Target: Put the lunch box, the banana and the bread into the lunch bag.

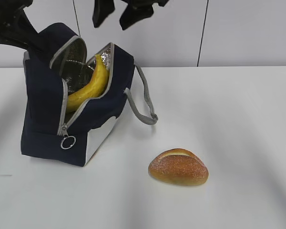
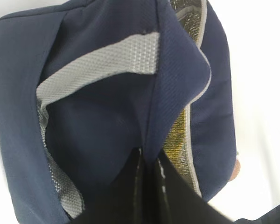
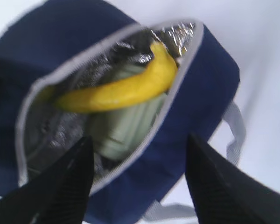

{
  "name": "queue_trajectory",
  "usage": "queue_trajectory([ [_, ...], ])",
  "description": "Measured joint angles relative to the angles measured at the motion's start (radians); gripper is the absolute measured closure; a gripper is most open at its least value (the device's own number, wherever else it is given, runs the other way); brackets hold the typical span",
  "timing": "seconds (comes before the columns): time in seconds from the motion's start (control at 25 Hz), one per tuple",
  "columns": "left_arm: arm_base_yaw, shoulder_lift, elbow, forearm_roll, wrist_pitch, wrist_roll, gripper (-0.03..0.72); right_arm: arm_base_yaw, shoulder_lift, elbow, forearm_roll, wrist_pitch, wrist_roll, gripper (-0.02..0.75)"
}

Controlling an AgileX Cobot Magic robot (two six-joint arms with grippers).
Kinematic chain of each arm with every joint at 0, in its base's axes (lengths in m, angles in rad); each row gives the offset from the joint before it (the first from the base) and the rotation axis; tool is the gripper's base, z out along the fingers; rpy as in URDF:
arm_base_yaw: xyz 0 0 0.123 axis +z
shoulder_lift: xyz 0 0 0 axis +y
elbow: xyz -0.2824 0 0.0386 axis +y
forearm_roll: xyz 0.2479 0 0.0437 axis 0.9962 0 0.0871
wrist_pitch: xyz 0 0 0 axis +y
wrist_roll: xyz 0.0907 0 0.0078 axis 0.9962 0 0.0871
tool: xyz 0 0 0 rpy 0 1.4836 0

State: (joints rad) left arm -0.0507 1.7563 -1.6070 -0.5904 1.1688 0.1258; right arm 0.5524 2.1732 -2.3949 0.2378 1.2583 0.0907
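Observation:
The navy lunch bag stands at the left of the table with its top open and the foil lining showing. The banana lies in the opening, one tip poking up. In the right wrist view the banana rests on the sage-green lid of the lunch box inside the bag. The bread lies on the table in front, to the right of the bag. My left gripper is shut on the bag's flap and holds it up. My right gripper is open and empty above the bag's opening.
The bag's grey strap handle hangs onto the table to its right. The zipper's ring pull dangles at the bag's front. A white wall stands behind the white table.

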Motion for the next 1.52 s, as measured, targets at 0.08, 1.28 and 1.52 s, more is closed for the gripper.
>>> queue_trajectory([
  [0.08,0.0,0.0,0.0,0.0,0.0,0.0,0.703,0.0,-0.058,0.146,-0.033,0.0,-0.016,0.253],
  [1.28,0.0,0.0,0.0,0.0,0.008,0.002,0.703,0.001,-0.498,1.261,-0.143,-0.398,-0.631,0.248],
  [1.52,0.0,0.0,0.0,0.0,0.01,0.002,0.704,0.001,-0.44,1.261,-0.141,-0.399,-0.791,0.231],
])
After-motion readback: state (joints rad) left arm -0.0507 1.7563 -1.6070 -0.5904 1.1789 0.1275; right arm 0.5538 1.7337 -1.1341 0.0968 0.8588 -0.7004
